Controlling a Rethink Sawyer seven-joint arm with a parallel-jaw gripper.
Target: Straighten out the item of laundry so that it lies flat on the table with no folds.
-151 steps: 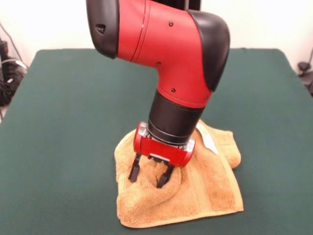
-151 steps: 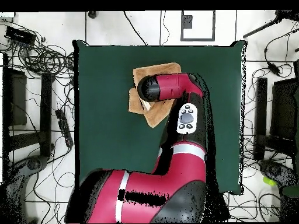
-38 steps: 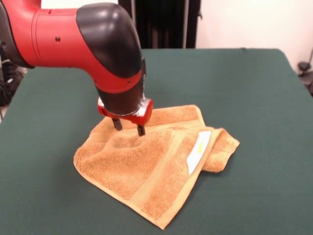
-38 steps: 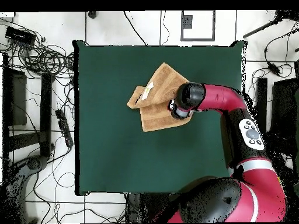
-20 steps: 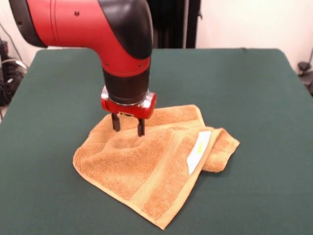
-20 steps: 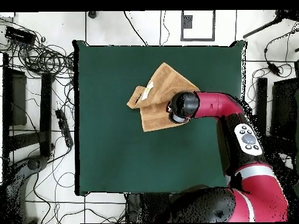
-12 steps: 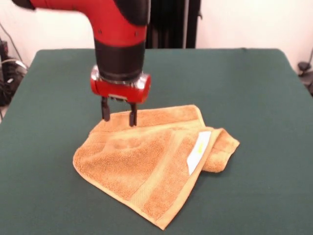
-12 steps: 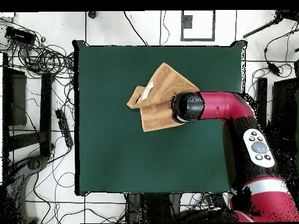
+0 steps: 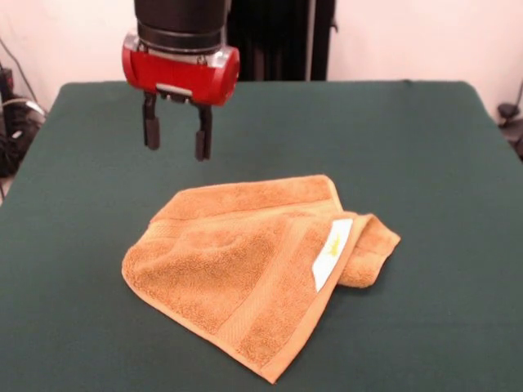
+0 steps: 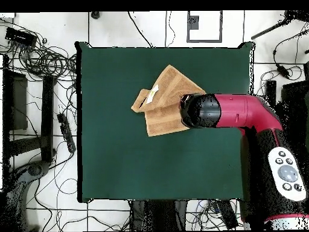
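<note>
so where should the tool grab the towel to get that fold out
Probably the folded-over corner beside the white tag on the towel. It sits raised and doubled, so the open tool could pinch it from above and pull it outward.

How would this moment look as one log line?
gripper: open, empty, above table | towel: partly folded, tag side bunched | task: unfinished

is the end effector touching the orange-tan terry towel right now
Apart. The front view shows the open end effector raised above the orange-tan terry towel, with bare dark green table visible between its fingertips and the cloth.
</note>
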